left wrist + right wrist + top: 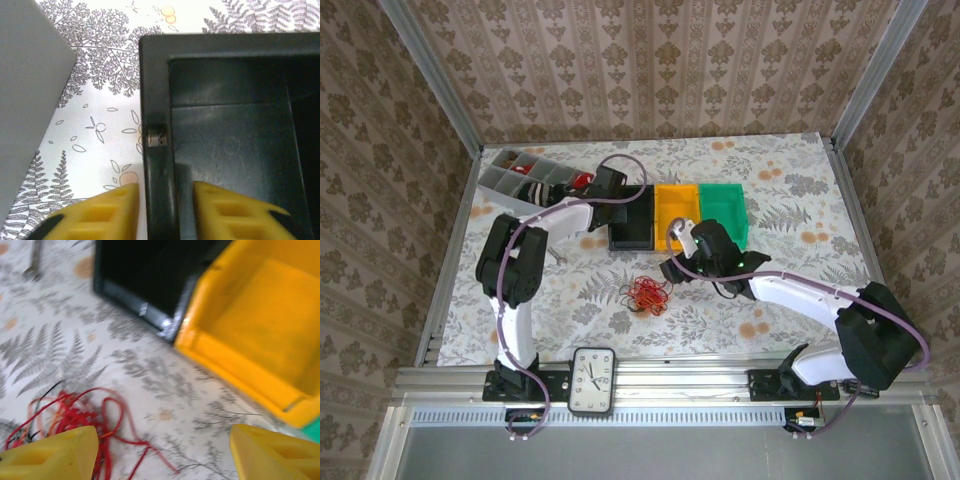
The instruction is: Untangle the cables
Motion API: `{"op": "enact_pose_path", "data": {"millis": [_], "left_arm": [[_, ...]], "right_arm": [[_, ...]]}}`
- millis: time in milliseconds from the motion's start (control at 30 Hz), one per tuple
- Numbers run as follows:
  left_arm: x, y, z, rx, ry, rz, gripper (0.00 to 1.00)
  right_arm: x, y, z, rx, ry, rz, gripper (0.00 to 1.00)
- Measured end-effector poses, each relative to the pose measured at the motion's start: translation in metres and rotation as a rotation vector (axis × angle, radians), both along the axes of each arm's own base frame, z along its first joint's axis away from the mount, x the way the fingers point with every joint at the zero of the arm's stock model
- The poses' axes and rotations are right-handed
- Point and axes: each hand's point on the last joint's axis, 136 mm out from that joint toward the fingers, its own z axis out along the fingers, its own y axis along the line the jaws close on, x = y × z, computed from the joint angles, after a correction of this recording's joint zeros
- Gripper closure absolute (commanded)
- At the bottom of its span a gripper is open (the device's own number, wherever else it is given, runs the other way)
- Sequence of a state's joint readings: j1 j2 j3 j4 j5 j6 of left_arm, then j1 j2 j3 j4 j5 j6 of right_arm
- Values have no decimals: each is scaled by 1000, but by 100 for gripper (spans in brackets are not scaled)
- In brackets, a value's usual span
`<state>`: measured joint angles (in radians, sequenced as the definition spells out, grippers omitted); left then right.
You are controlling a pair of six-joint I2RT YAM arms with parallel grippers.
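Top external view: a table (800, 210) under a fern-and-orange print cloth carries a grey compartment tray (510, 172) at the far left. Beside it a black bin (635, 235), a yellow bin (677, 203) and a green bin (723, 203) stand in a row. The cables (647, 293), a small tangle of red and orange wire, lie on the cloth near the bins, on their near side. The left arm (545, 222) reaches to the black bin's left side, and the right arm (800, 292) ends just right of the tangle. A clock (592, 380) lies on the near rail, its numerals too small to read.

Left wrist view: the left gripper (162, 195) straddles the black bin's left wall, one yellow finger outside over the cloth and the other inside the bin. The jaws stand apart, with a gap at the inner finger, and clamp nothing. A small pale label (160, 140) sits on the wall, its print too small to read.

Right wrist view, blurred: the right gripper (162, 450) is spread wide and empty above the cloth. The cables reach under the finger at the picture's left. Beyond them, the black and yellow bins stand side by side. A pale sticker (143, 309) on the black bin's front is illegible.
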<state>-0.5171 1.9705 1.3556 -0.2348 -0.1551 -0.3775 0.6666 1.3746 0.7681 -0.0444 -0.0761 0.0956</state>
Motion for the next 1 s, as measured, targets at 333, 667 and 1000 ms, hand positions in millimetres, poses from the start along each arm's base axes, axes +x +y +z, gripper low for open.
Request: {"op": "enact_pose_path", "data": {"millis": [333,667,1000], "left_arm": [[-29,1,61,-75,-70,-91,36],[-134,12,14,-185,126,-235,35],[-183,-18,6,-254,223,-458,36]], "right_arm": [[-37,53,-22,-50,131,294,55],[-46,55,-39,-81,193,341,63],[-40,59,-43,-70,196,329,92]]}}
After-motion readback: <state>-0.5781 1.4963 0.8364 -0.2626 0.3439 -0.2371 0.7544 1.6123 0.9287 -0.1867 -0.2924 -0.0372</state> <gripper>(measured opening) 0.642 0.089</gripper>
